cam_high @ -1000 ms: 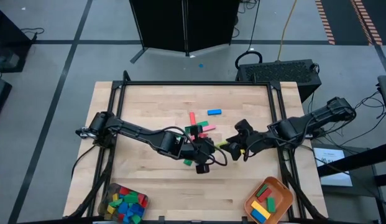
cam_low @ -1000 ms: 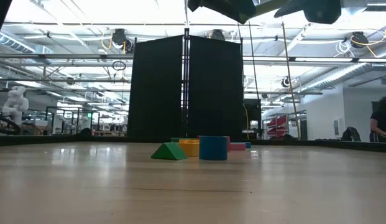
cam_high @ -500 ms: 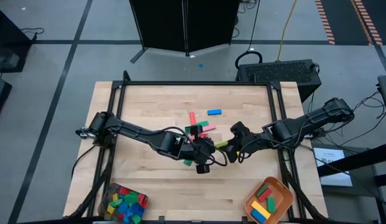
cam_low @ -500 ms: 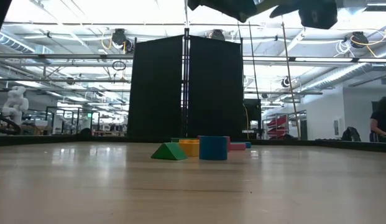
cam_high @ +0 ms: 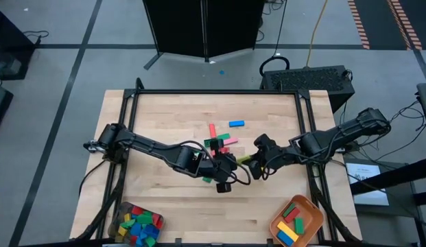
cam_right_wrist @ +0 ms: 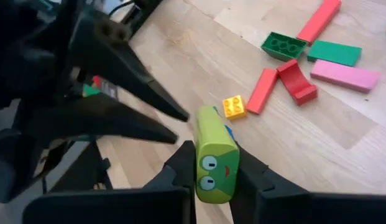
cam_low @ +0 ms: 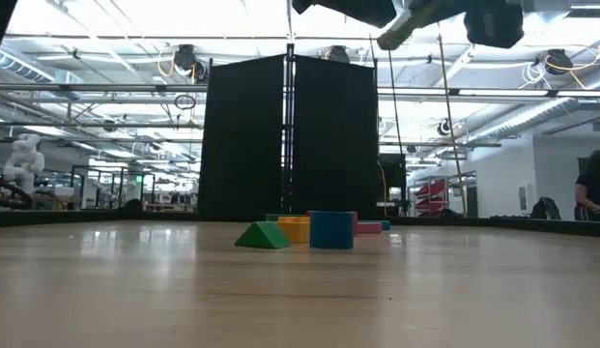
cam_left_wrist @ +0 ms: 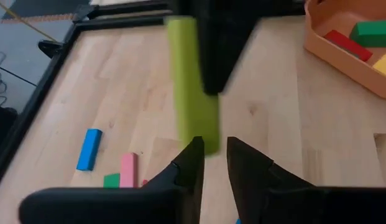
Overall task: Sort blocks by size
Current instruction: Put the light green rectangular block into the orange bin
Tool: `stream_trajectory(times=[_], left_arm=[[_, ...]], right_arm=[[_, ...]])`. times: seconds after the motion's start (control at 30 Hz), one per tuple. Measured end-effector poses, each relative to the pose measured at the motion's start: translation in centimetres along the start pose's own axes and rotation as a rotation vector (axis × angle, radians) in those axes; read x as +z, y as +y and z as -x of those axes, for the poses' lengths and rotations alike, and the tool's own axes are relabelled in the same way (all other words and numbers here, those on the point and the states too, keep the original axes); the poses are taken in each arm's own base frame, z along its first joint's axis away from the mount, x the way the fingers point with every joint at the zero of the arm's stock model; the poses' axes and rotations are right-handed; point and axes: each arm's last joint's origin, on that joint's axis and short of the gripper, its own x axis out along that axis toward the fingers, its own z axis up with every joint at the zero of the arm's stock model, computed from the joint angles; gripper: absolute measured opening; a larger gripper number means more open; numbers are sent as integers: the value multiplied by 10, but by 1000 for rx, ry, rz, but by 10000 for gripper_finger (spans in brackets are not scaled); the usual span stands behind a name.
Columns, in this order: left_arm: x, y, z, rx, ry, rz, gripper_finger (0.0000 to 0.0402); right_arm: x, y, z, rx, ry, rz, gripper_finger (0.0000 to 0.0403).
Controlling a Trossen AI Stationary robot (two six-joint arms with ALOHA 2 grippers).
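Observation:
A long lime-green block hangs above the table's middle between my two grippers. My left gripper comes from the left and is part open beside one end of it. My right gripper comes from the right and is shut on the other end, the one with a printed face. Loose blocks in red, green, pink, yellow and blue lie flat on the wood just beyond. In the low view the block shows slanted at the top, high over a green wedge and a blue block. My left gripper has the plain end of the lime-green block at its fingertips, coming roughly level from the table's left. The block runs on away from the fingers, clear of the table. How far back it reaches does not show. My right gripper pinches the face end of the block between its two fingers, coming from the table's right. The fingers lie along the block. The block points away toward my left gripper and is lifted clear of the wood.
A grey container full of small blocks stands at the near left corner. An orange tray with long blocks stands at the near right corner. A blue block lies alone toward the far edge. Bare wood stretches along the near side.
My right gripper has moved a little toward the table's left, onto the free end of the lime-green block, and has shut on it. My left gripper has stayed in place with the block held in the air by my right gripper.

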Motion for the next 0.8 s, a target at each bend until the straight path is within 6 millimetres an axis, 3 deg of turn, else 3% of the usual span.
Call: stream_trajectory(times=[0.27, 0.57, 0.8], left_arm=[[-8, -1, 1, -11, 78, -65, 92], [-30, 2, -3, -80, 265, -92, 95], [-37, 5, -12, -126, 282, -80, 95]], right_arm=[[-11, -4, 5, -42, 89, -31, 42], [-90, 3, 45, -102, 482, -136, 42], [-136, 4, 81, -127, 627, -236, 42]])
